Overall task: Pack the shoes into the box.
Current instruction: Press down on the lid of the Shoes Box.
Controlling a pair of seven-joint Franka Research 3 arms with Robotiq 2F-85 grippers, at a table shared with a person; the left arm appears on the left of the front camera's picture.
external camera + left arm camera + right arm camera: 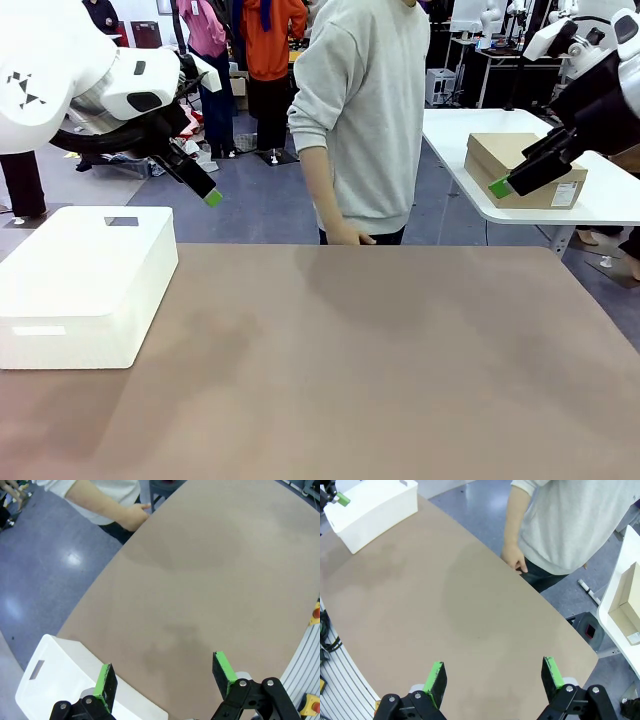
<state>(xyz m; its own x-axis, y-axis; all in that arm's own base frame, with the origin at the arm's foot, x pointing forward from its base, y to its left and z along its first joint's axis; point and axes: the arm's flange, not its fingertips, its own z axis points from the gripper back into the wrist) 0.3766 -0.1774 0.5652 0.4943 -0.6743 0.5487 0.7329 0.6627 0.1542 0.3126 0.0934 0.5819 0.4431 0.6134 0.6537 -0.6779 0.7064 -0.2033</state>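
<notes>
The shoes are not in view on the work table. A closed brown cardboard box (525,168) with a white label sits on a white side table (610,205) at the back right, off the work table; its corner shows in the right wrist view (626,611). My left gripper (208,195) hangs open in the air above the work table's far left. Its green pads (106,680) stand wide apart with nothing between them. My right gripper (503,186) is raised at the far right, in front of the cardboard box. It is open too, and its pads (551,672) are empty.
A larger white rectangular box (85,285) stands at the brown table's (380,360) left edge. A person in a grey sweatshirt (365,110) stands at the far side, one hand (350,237) resting on the table's edge.
</notes>
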